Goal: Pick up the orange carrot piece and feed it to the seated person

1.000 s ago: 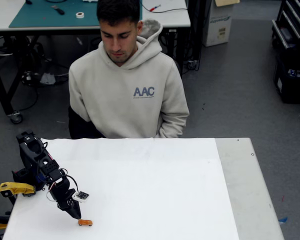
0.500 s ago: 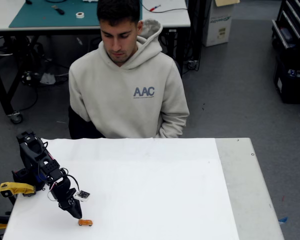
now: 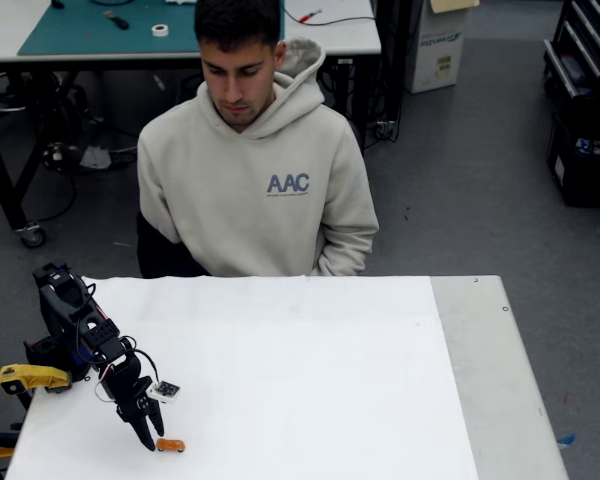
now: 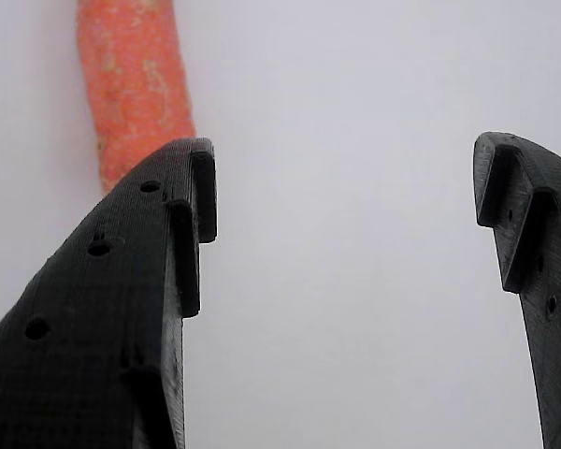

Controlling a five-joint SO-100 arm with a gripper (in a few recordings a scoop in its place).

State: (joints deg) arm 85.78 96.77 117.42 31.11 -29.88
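A seated person in a light beige hoodie lettered "AAC" is sitting behind the far edge of a white table, head tilted down toward the tabletop. At the table's near left corner in the fixed view, a black robot arm is reaching down and forward, with its gripper pointing at the surface. The gripper's two black fingers are standing spread apart and are grasping nothing. The orange carrot piece is lying flat on the white tabletop, just to the right of the fingertips in the fixed view, close to the table's front edge and well apart from the person. In the wrist view, the gripper is showing a wide gap of bare white surface between its fingers, and the orange carrot piece is lying outside that gap, up at the top left, with its lower end passing behind the left finger; whether the two are touching cannot be told. A yellow clamp part is sitting beside the arm's base at the left edge of the table. Behind the person, a workbench with a green mat is standing on a grey floor.
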